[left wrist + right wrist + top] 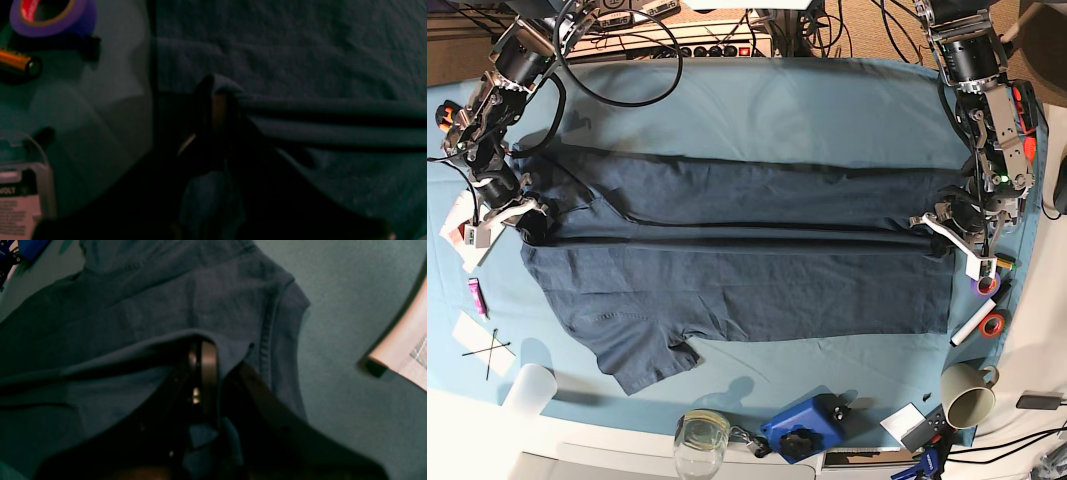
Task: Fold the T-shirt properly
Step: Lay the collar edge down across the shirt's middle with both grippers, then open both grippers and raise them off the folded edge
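The dark slate-blue T-shirt (737, 270) lies spread across the teal tablecloth (807, 110), with one short sleeve (642, 360) at the front left. A raised fold of cloth runs taut across its middle between both grippers. My right gripper (527, 222) at the shirt's left end is shut on the fabric edge; in the right wrist view its fingers (208, 356) pinch a lifted fold of the T-shirt (150, 306) beside a sleeve seam. My left gripper (942, 225) at the shirt's right end is shut on the T-shirt (300, 50); its fingers (218, 103) clamp the fold in the left wrist view.
Beyond the shirt's right edge lie a purple tape roll (50, 16), a battery (20, 63) and a plastic package (20, 200). A mug (967, 393), a glass (700, 437) and a blue device (807, 425) stand along the front edge. Cables hang at the back.
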Robot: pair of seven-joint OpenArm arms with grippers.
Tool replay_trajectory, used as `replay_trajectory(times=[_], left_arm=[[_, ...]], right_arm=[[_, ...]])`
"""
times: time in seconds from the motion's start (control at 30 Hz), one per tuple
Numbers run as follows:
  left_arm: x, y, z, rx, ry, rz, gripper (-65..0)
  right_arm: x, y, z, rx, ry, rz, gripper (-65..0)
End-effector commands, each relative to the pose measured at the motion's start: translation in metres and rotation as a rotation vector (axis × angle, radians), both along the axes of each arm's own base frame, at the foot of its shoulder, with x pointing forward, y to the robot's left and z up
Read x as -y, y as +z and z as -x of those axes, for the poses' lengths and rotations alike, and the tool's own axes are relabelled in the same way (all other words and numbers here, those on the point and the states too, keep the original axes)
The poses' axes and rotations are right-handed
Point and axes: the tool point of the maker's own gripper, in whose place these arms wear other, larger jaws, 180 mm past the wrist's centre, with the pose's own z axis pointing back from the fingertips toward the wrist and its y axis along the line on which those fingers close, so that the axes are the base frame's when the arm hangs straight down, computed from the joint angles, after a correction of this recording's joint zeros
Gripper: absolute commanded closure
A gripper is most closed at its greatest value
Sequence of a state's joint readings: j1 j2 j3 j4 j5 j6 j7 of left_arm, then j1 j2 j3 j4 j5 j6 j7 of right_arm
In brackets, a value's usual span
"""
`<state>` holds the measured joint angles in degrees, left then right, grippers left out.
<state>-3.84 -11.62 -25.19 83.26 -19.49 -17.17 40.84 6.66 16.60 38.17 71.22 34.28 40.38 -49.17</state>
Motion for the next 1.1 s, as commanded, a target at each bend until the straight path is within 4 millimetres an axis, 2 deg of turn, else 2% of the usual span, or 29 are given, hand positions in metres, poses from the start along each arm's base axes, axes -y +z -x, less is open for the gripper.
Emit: replay_trajectory(times=[0.0,0.1,0.17,0.37,0.53,0.67,0.83,1.07], left_arm=[[-0.012,0.018,-0.012,0.061,0.023,-0.029,-7.7],[-0.013,0.018,-0.012,0.063,0.024,-0.03,-23.4],[-0.013,0.018,-0.012,0.063,0.024,-0.03,-28.1],[-0.011,0.024,-0.011,0.054,0.014,-0.039,-28.4],[-0.009,0.051,-0.017,0.084,-0.004,-0.072,-28.4],[-0.006,0.065,-0.018,0.073,-0.023,-0.088,-28.4],[-0.007,0.066,-0.018,0.081,-0.021,-0.096,-30.2],[-0.007,0.059,-0.013,0.035,-0.027,-0.1,-30.6]], right_arm=[[0.017,0.028,-0.012,0.091,-0.031,0.035,-0.2],[0.024,0.037,-0.013,0.114,-0.04,0.052,-13.4],[0.032,0.045,-0.014,0.128,-0.042,0.062,-16.4],[0.044,0.072,-0.012,0.149,-0.011,0.027,-16.4],[0.048,0.087,-0.012,0.162,0.008,0.004,-16.4],[0.045,0.089,-0.01,0.142,0.028,0.024,-16.4],[0.044,0.096,-0.012,0.157,0.034,0.041,-16.4],[0.047,0.092,-0.01,0.135,0.031,0.06,-16.4]])
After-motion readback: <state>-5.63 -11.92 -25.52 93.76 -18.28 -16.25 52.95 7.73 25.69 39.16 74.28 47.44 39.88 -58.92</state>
